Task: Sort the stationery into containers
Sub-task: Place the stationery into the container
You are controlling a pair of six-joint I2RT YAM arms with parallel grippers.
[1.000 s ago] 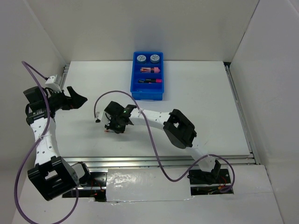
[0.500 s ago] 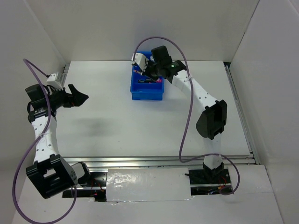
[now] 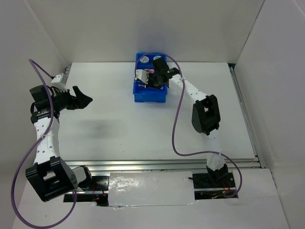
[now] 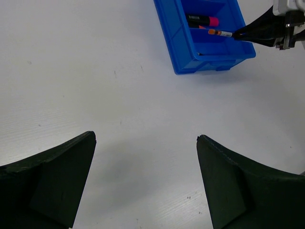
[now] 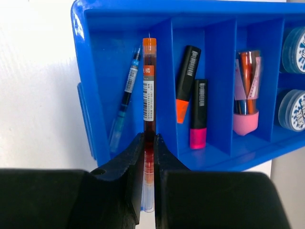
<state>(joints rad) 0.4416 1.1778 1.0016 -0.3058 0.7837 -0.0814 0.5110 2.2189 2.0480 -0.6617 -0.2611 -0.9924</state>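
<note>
My right gripper (image 5: 149,138) is shut on a thin red pen (image 5: 149,86) with an orange cap and holds it over the blue tray (image 5: 119,14), above its leftmost compartment in this view. A thin blue pen (image 5: 125,90) lies in that compartment. An orange-black highlighter (image 5: 186,81) and a pink-black highlighter (image 5: 198,114) lie in the compartment beside it. A pink cylinder (image 5: 246,90) follows, then two blue-and-white rolls (image 5: 294,81). In the top view the right gripper (image 3: 148,80) is over the tray (image 3: 150,97). My left gripper (image 4: 145,179) is open and empty at the table's left (image 3: 82,98).
White walls enclose the table on the left, back and right. The right arm's purple cable (image 3: 178,119) hangs in a loop over the right half of the table. A metal rail (image 3: 162,164) runs along the near edge.
My right gripper carried the red pen from the table's front left up to the tray and now holds it over the near compartment. The left arm only shifted slightly.
</note>
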